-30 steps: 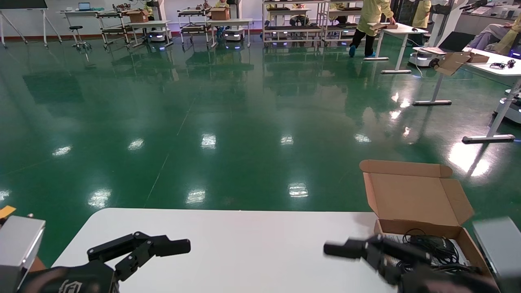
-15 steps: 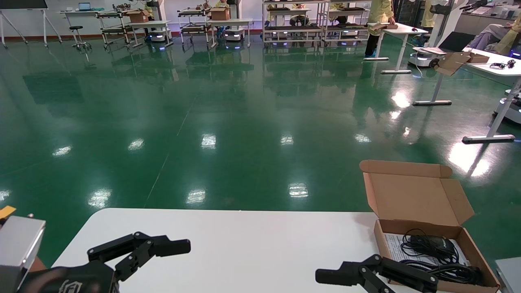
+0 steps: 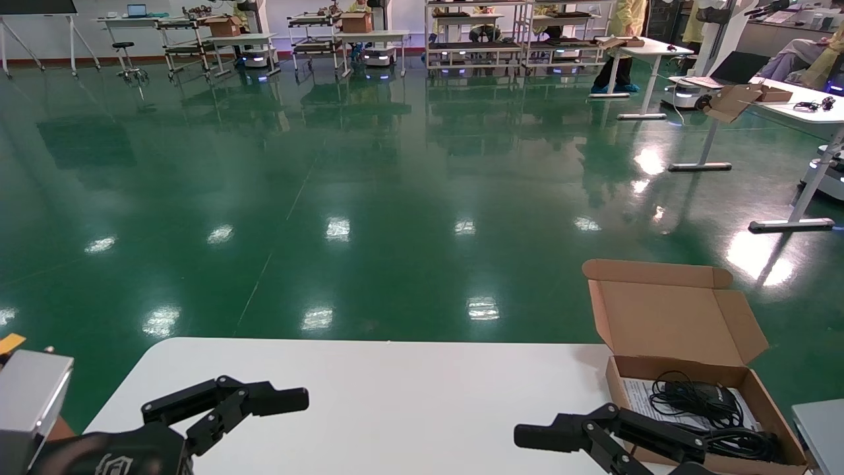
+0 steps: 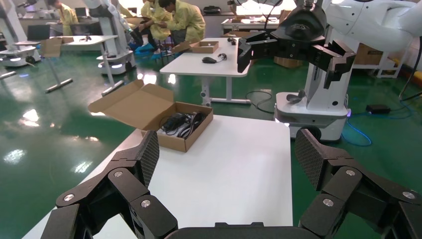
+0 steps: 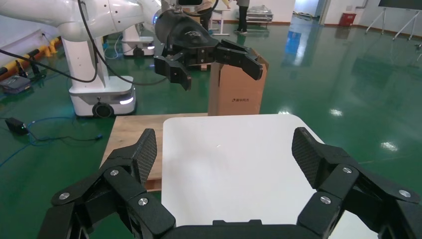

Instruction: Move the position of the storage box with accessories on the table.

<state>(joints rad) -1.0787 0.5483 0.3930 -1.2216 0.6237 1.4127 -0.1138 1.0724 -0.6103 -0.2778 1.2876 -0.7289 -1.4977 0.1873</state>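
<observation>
Left gripper: the black two-finger left gripper (image 3: pixel 254 402) hovers over the lower left of the head view, above the near left part of the table; its fingers are spread wide apart with nothing between them.
Right gripper: the black two-finger right gripper (image 3: pixel 580 439) hovers high above the table at the lower right of the head view, short of the box; its fingers are also spread wide and hold nothing.
Table: the large white smooth-topped table with rounded corners (image 3: pixel 395 389) fills the bottom of the head view.
Storage box: the small shallow brown corrugated-cardboard box (image 3: pixel 765 392) rests on the table's right end, lower right of the frame, its hinged lid standing open toward the far side.
Accessories: a black power adapter with coiled cables (image 3: pixel 702 399) lies inside the box on a white printed paper sheet (image 3: pixel 638 394).
Floor: a glossy green floor (image 3: pixel 369 185) spreads beyond the table.
</observation>
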